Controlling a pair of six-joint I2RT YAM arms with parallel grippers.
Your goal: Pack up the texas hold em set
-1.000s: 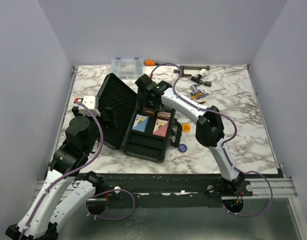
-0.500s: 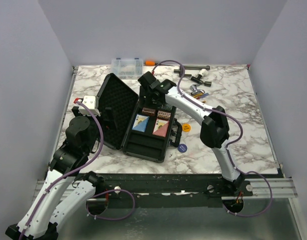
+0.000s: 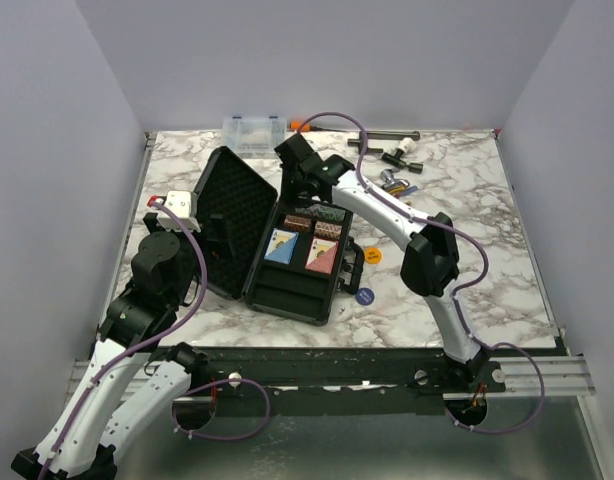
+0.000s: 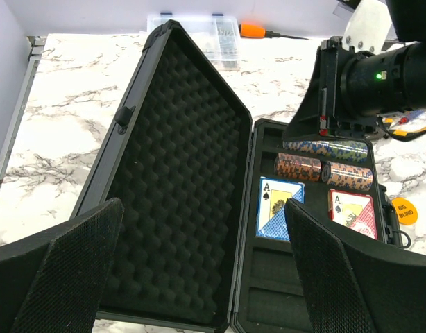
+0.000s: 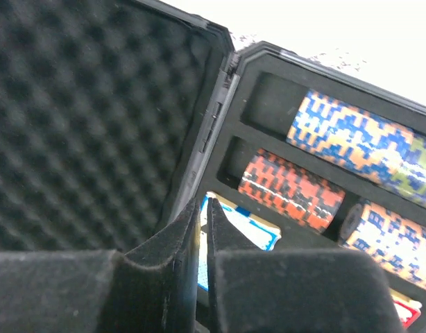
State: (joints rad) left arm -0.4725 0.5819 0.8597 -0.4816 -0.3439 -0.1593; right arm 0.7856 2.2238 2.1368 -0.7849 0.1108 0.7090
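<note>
Your right end effector [image 5: 205, 205] fills the bottom of the frame. Its two black fingers [image 5: 157, 253] are pressed together to a thin seam, tips over the hinge edge of the open case [image 5: 220, 90]. At frame left is the lid's egg-crate foam [image 5: 81, 118]. At frame right, three rolls lie in the case's slots: a blue-and-orange roll [image 5: 359, 139] farthest back, a red-and-black roll [image 5: 289, 191] nearer, and a pale blue-and-orange roll [image 5: 397, 243] beside it. A corner of the blue card deck [image 5: 244, 232] shows just past the fingertips.
</note>
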